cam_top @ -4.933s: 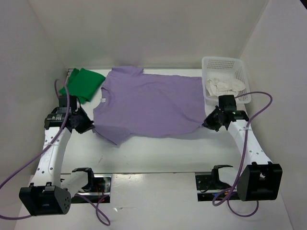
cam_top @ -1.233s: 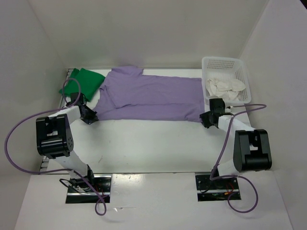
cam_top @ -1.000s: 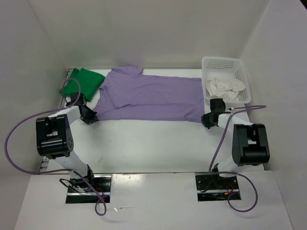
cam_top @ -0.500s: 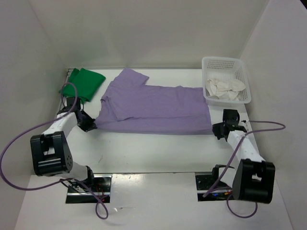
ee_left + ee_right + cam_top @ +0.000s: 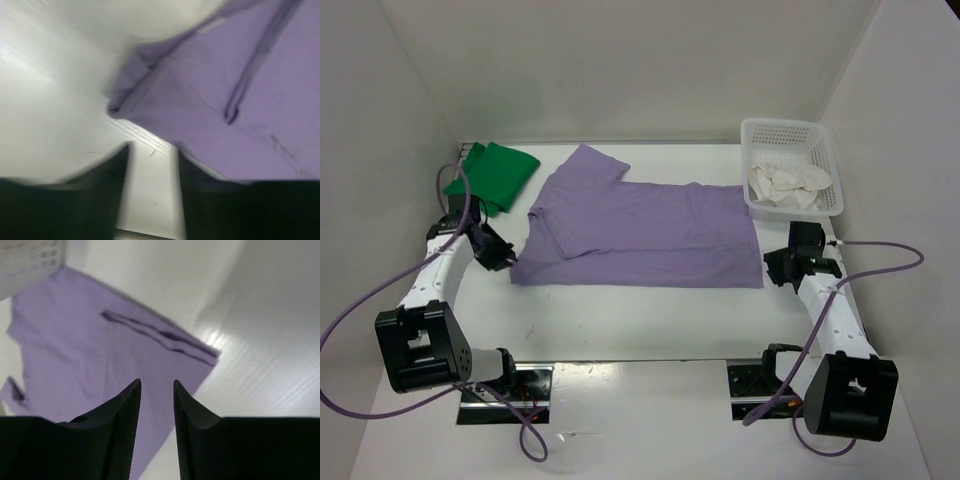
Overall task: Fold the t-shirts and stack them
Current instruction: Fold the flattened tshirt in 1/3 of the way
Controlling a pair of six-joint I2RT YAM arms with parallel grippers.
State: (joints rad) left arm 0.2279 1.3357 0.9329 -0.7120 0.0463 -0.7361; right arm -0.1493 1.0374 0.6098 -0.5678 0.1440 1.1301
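top view. the purple shirt (image 5: pixel 640 225) lies flat across the middle of the table (image 5: pixel 620 320), its long axis running left to right and its hem at the right. it forms a long band of doubled cloth. a fold line runs along its length, and one sleeve (image 5: pixel 590 162) juts toward the far left. the near edge is straight and the near left corner ends in a blunt point. the green shirt (image 5: pixel 498 175) lies bunched at the far left, just beside the sleeve. the cream shirt (image 5: pixel 785 183) sits crumpled in the basket (image 5: pixel 790 128) at the far right. the basket's near left corner meets the purple hem.

the left gripper (image 5: pixel 500 256) sits low at the purple shirt's near left corner. the right gripper (image 5: pixel 782 268) sits just right of its near right corner.

left wrist view. the fingers are spread, with bare table between them. the layered corner of the shirt lies just beyond the tips.

right wrist view. the fingers are spread and hold nothing. smooth purple cloth lies beyond them, crossed by a dark doubled ridge.
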